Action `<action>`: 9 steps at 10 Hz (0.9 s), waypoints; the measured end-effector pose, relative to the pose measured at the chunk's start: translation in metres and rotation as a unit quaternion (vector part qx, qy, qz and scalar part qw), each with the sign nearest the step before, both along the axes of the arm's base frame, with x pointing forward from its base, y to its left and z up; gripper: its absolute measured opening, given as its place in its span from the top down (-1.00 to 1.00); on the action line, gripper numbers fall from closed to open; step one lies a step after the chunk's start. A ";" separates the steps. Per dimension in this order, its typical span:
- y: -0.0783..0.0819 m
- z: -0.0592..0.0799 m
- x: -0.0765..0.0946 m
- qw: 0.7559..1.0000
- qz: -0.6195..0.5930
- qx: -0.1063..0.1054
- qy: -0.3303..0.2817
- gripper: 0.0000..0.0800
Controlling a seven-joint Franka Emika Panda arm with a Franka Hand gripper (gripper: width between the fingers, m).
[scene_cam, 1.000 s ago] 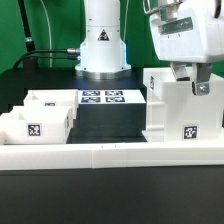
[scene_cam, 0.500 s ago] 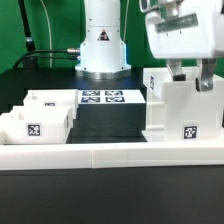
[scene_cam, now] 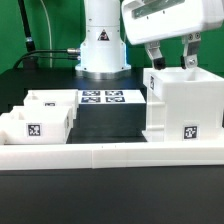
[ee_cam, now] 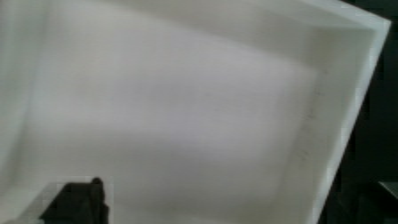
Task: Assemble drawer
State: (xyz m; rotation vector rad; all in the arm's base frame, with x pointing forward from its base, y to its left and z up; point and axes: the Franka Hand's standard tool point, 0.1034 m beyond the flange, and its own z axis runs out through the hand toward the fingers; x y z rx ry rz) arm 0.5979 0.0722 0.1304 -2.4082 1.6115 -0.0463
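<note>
Hovering over top edge of casing [scene_cam: 183, 105] at exterior view's right: gripper [scene_cam: 171, 56], fingers spread, released, grasping nothing. Casing upright, just behind border wall [scene_cam: 100, 155]. Two trays [scene_cam: 40, 118] at exterior view's left, one behind the other. Marker board [scene_cam: 103, 98] lies farther back, between them. Wrist view filled by white casing wall [ee_cam: 178, 110].

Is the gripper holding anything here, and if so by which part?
Nothing is held: the gripper is open, its fingers spread apart over the top of the big casing.
</note>
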 end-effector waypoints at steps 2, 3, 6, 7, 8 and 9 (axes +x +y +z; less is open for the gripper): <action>-0.009 -0.002 -0.007 0.983 0.182 -0.037 -0.004 -0.62; -0.016 0.002 -0.009 0.965 0.260 -0.046 -0.012 -0.62; -0.033 0.009 -0.008 0.908 0.412 -0.065 -0.041 -0.62; -0.033 0.009 -0.008 0.894 0.440 -0.068 -0.046 -0.62; -0.036 0.008 -0.009 0.877 0.472 -0.074 -0.051 -0.62; -0.045 0.002 -0.015 0.848 0.521 -0.084 -0.051 -0.62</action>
